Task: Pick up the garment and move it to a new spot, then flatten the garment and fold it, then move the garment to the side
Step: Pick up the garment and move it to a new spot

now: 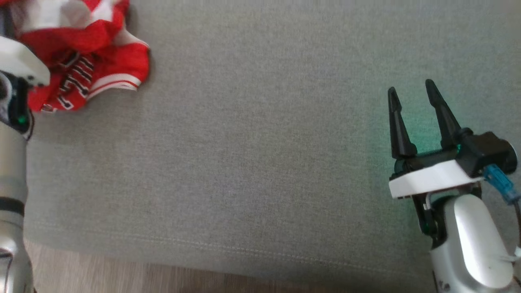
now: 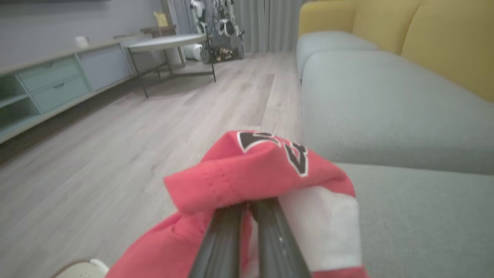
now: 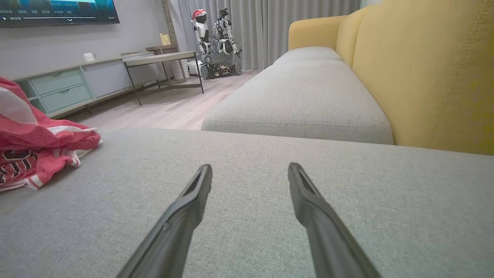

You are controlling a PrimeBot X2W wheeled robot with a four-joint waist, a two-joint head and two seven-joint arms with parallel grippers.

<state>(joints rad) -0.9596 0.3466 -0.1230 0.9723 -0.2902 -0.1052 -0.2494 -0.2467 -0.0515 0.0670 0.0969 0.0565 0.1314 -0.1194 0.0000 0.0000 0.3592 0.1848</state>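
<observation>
1. The garment (image 1: pixel 97 61) is a red jersey with white trim and black lettering. It's crumpled in a heap at about 10 o'clock in the head view, sitting on the grey sofa cushion (image 1: pixel 260 142).
2. The left end effector (image 2: pixel 251 204) has its fingers pressed together, pinched on a raised red fold of the heap (in its wrist view the cloth drapes right over the tips).
3. The right end effector (image 1: pixel 411 86) has its fingers spread apart with nothing between them. It hangs over bare cushion around 3 o'clock, well apart from the jersey.
4. Handling-wise, I'd guess it's light, soft and totally floppy, maybe a bit slick like sports fabric usually is. It isn't fragile, but from one pinch it'll sag and trail instead of keeping any shape.
5. For where to grab, that bunched fold should be fine for the move to a new spot. For flattening I'd go for real edges, like the shoulders or the hem. The white-striped hem at the heap's 5 o'clock side looks easiest to find.
6. One worry is that the wrist view shows the floor (image 2: pixel 115 135) just past the heap, so a dangling end could slide off the cushion.
</observation>
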